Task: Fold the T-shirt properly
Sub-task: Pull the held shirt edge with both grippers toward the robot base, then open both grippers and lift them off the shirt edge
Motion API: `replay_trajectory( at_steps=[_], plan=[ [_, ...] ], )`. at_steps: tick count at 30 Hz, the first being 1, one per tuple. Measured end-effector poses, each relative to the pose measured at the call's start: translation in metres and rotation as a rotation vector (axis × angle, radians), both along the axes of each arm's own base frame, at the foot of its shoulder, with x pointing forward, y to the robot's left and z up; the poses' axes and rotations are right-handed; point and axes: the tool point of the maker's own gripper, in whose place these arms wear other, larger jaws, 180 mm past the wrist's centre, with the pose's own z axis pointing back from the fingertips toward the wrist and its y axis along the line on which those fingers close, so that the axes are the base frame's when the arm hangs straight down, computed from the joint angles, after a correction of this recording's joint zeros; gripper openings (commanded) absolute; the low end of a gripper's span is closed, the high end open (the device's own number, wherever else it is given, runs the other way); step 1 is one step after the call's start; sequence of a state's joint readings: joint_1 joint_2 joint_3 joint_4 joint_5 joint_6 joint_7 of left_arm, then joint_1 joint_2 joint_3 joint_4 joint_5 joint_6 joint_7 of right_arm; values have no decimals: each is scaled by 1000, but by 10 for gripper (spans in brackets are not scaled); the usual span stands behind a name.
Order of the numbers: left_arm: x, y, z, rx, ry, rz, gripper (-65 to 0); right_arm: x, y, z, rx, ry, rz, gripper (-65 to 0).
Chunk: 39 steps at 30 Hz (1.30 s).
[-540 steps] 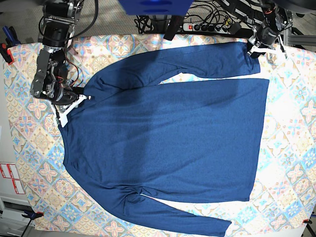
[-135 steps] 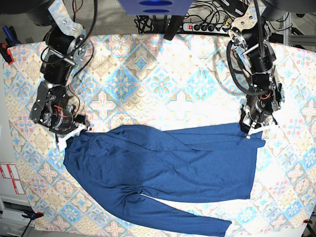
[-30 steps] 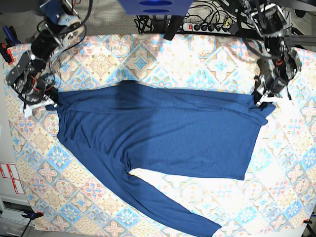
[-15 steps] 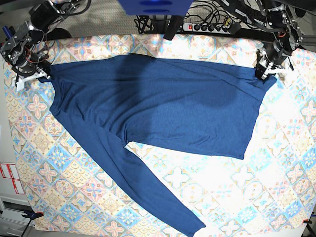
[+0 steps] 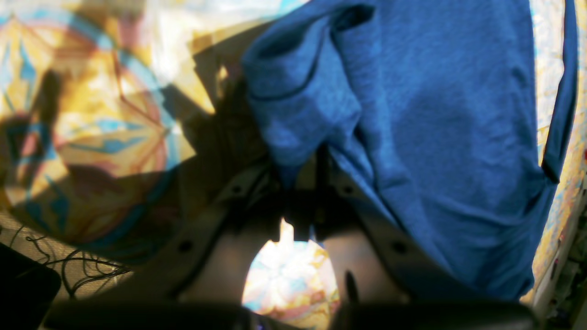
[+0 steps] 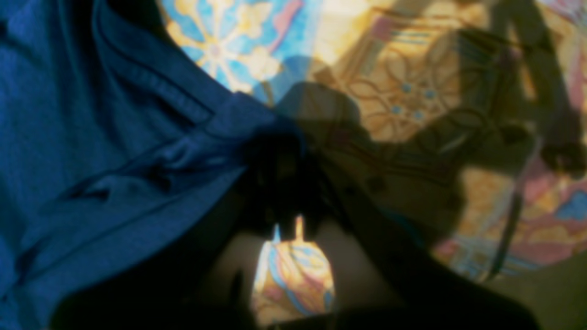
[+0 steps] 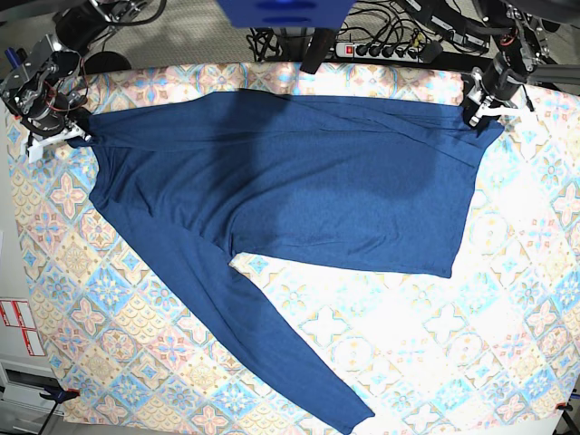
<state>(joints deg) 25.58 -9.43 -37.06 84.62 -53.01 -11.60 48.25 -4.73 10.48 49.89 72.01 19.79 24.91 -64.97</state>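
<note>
The dark navy T-shirt [image 7: 299,181] lies across the tablecloth, its far edge stretched between my two grippers. One long sleeve [image 7: 272,353] trails toward the near edge. My left gripper [image 7: 482,115] is at the far right and is shut on a corner of the shirt. In the left wrist view bunched blue fabric [image 5: 412,137] is pinched at the left gripper [image 5: 305,181]. My right gripper [image 7: 62,138] is at the far left, shut on the other corner. The right wrist view shows a hemmed fold [image 6: 114,151] running into the right gripper [image 6: 284,188].
The pastel tile-patterned tablecloth [image 7: 471,344] covers the table. A power strip [image 7: 381,49] and cables lie behind the far edge. A blue box [image 7: 281,11] hangs at top centre. Red-and-white labels [image 7: 18,328] sit off the left edge.
Both grippers have moved toward the far edge and pulled the shirt's held edge with them. The body and the trailing sleeve slid away from the near edge.
</note>
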Motion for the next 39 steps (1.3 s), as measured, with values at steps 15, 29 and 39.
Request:
replay_trajectory(
  at_steps=[15, 29, 39],
  plan=[
    [-23, -1, -3, 4, 29, 14, -534, -9, -11, 14, -69, 15, 14, -564],
    [-39, 4, 4, 21, 34, 69, -523, -19, -11, 17, -92, 31, 12, -555],
    [-37, 5, 5, 25, 27, 71, -518, -16, 9, 19, -66, 28, 19, -493]
  ],
)
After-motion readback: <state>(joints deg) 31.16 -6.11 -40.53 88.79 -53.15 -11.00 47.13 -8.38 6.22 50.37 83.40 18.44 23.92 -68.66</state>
